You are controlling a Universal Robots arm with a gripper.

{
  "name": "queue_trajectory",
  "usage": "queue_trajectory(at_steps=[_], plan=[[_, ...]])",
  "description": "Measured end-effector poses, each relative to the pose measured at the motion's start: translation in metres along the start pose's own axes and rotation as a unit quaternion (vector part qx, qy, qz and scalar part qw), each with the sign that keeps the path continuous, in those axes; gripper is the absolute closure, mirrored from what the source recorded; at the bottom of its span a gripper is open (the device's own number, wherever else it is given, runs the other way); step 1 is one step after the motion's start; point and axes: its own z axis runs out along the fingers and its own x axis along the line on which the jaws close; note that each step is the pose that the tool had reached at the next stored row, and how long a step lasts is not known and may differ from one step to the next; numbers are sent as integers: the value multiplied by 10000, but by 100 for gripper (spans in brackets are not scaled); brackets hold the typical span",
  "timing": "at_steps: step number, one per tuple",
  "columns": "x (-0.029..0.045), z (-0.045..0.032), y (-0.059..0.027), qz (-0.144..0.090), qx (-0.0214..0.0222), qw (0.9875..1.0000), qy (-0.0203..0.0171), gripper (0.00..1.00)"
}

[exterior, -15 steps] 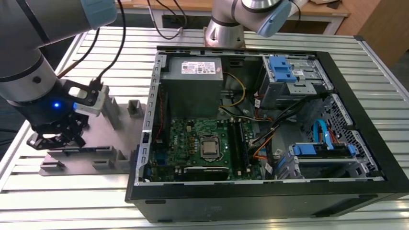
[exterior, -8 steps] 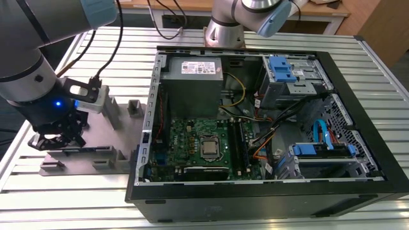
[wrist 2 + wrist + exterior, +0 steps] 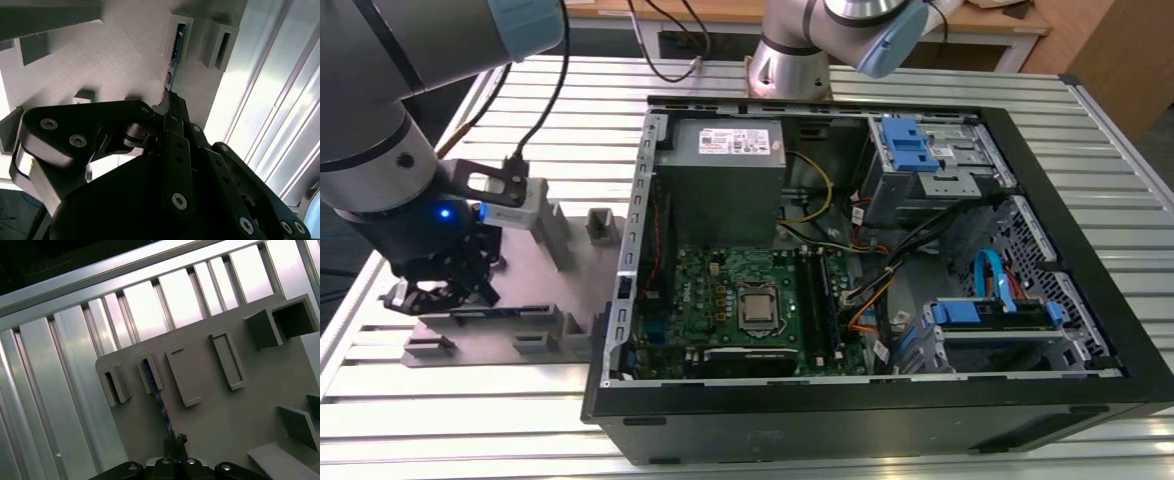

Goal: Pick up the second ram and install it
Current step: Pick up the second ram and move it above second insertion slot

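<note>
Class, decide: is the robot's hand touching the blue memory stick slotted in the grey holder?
Touching. In the second wrist view the hand is shut on the second ram, whose near end disappears into its grip; the first wrist view agrees.

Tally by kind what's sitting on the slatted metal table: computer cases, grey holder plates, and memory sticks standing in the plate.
Open black computer case: 1
Grey holder plate with raised slots: 1
Dark blue memory stick standing in a slot of the plate: 1
Total: 3
</note>
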Motion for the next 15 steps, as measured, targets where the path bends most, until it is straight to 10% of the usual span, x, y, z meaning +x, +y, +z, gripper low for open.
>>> queue_trajectory(at_steps=[15], plan=[[0, 3, 0, -950, 7, 9955, -8, 93]])
